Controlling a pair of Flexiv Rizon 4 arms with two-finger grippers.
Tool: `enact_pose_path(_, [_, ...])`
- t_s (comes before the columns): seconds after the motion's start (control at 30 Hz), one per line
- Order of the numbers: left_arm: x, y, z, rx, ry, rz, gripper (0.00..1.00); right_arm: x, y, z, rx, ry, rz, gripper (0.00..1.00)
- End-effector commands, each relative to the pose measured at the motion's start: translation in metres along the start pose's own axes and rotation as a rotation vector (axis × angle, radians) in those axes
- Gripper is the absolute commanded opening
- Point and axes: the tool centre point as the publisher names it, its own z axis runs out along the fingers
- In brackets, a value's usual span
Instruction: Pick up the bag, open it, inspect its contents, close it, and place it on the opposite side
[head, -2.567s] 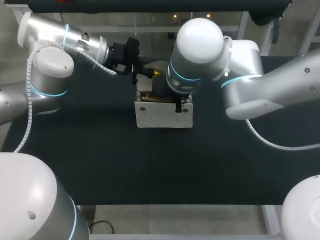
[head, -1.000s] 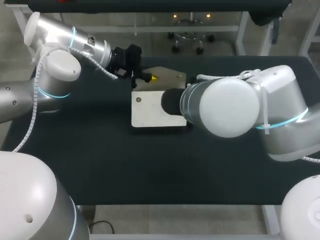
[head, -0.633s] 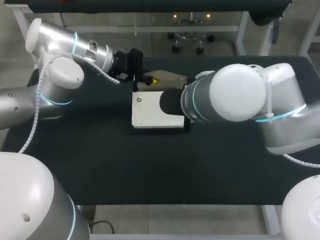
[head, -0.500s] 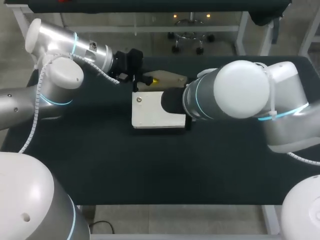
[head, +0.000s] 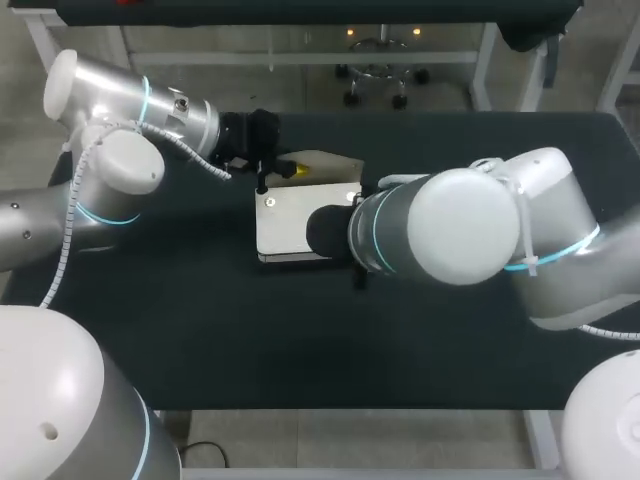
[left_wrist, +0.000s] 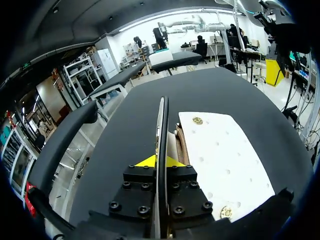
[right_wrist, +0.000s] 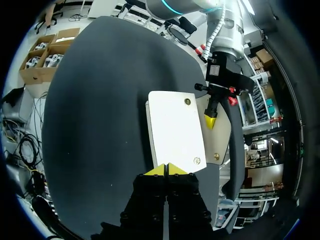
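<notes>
White bag (head: 290, 225) flat on table (head: 200, 330).
L fingers (left_wrist: 145, 161) pinching bag's flap (left_wrist: 161, 125); R fingers (right_wrist: 158, 170) pressed together at bag's opposite edge.

Head cam: high, behind, looks down on tabletop (head: 200, 330). L wrist cam: low, close, along it. R wrist cam: above, facing down. All share bag (head: 285, 225).

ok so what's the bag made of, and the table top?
Bag: looks like white leather or faux leather, matte; a stiff flat panel with small punched dots. The flap shows a tan underside, and the snaps look like brass. Table top: dark matte sheet, maybe fabric or rubber mat; can't tell which.
</notes>
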Motion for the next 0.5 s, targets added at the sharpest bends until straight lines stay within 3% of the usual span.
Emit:
enact_pose_path(0.03, [0.000,0.006,-0.010,0.034,0.017,0.017,0.00,0.009,0.027,0.019,0.031,-0.043,-0.017,0.00])
enact_pose_path(0.2, [0.000,0.013,-0.012,0.050,0.041,0.044,0.00,0.020,0.038,0.024,0.044,-0.057,-0.031,0.00])
enact_pose_path(0.5, [0.005,0.024,-0.004,0.045,0.015,0.072,0.00,0.045,0.038,0.044,0.067,-0.051,-0.018,0.00])
